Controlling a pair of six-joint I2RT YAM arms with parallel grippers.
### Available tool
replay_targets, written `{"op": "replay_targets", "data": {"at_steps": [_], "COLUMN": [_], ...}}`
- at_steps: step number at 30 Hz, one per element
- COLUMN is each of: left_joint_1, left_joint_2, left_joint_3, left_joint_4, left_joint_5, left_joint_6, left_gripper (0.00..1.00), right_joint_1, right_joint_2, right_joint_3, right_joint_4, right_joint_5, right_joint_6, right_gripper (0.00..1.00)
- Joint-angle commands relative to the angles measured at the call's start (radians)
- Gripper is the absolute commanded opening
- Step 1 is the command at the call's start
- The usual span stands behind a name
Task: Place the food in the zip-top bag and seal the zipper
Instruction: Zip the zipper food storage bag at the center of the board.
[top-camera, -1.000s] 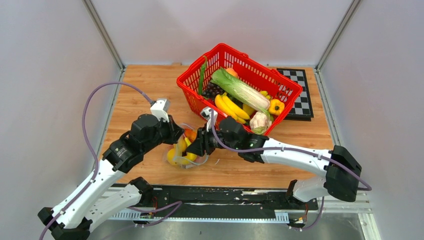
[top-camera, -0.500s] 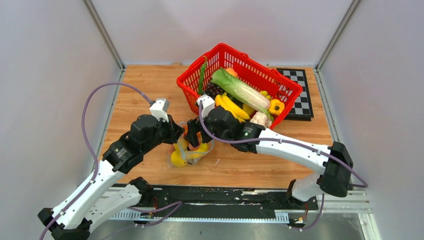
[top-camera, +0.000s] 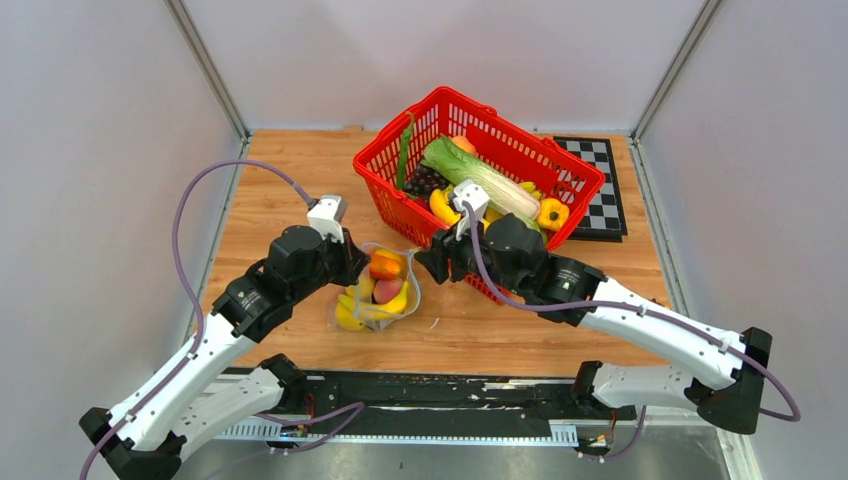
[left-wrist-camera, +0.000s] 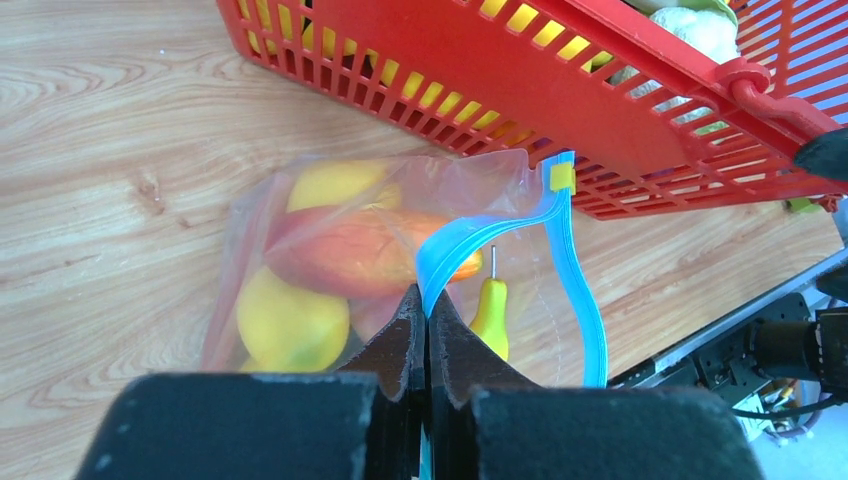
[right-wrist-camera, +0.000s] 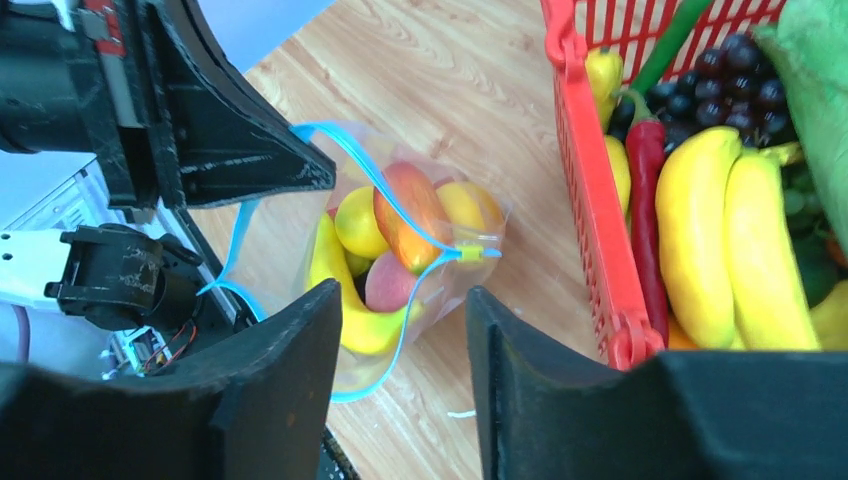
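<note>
1. Left gripper (left-wrist-camera: 427, 335): jaws pressed together, pinching the teal zipper (left-wrist-camera: 572, 265) of the zip-top bag (left-wrist-camera: 252, 230); the rest of the strip loops out ahead of the tips and off to their right
2. The bag lies on the wooden table (left-wrist-camera: 100, 150) directly ahead of the left jaws, mouth gaping; a small yellow tab (left-wrist-camera: 562, 177) sits at the far end of the zipper, close to the red basket (left-wrist-camera: 620, 110)
3. Food inside the bag: red-orange peach (left-wrist-camera: 350, 250), yellow round fruit (left-wrist-camera: 285, 320), banana (right-wrist-camera: 345, 315)
4. Right gripper (right-wrist-camera: 405, 300): jaws spread, nothing between them; the bag shows through the gap, beyond the tips and apart from them
5. The basket stands just right of the right jaws, holding bananas (right-wrist-camera: 720, 250), dark grapes (right-wrist-camera: 735, 75) and a red chilli (right-wrist-camera: 648, 190)
</note>
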Motion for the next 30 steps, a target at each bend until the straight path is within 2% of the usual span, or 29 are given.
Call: {"op": "replay_targets", "data": {"at_steps": [1,2,4,9,13,15,17,19,24,27,30], "left_joint_1": [0.0,0.001,0.001,0.001,0.0,0.001,0.0,0.0,0.001,0.0,0.0], "left_joint_2": [-0.02,-0.025,-0.027,-0.008,0.002,0.009,0.017,0.022,0.025,0.02,0.01], "left_joint_3": [0.027,0.029,0.037,0.074,0.094,0.111,0.134,0.156,0.208,0.222,0.221], "left_joint_4": [0.042,0.036,0.023,-0.039,-0.066,-0.074,-0.091,-0.107,-0.158,-0.183,-0.185], "left_joint_5": [-0.035,-0.043,-0.05,-0.001,0.116,0.192,0.26,0.314,0.392,0.423,0.439], "left_joint_6": [0.038,0.043,0.06,0.132,0.194,0.217,0.236,0.255,0.295,0.314,0.321], "left_gripper": [0.0,0.0,0.0,0.0,0.0,0.0,0.0,0.0,0.0,0.0,0.0], "right_joint_1": [-0.025,-0.027,-0.046,-0.165,-0.284,-0.297,-0.297,-0.298,-0.296,-0.289,-0.288], "right_joint_2": [0.008,0.019,0.052,0.132,0.109,0.086,0.041,-0.02,-0.191,-0.268,-0.32], "right_joint_3": [-0.048,-0.052,-0.052,-0.016,-0.048,-0.055,-0.104,-0.186,-0.392,-0.499,-0.562], "right_joint_4": [-0.029,-0.038,-0.065,-0.171,-0.135,-0.12,-0.041,0.059,0.234,0.316,0.416], "right_joint_5": [-0.078,-0.065,-0.053,0.054,0.066,-0.02,-0.199,-0.363,-0.615,-0.801,-0.831], "right_joint_6": [0.01,0.017,0.018,-0.01,-0.076,-0.163,-0.267,-0.349,-0.498,-0.655,-0.66], "right_gripper": [0.42,0.34,0.25,0.22,0.24,0.3,0.38,0.47,0.72,0.76,0.78]}}
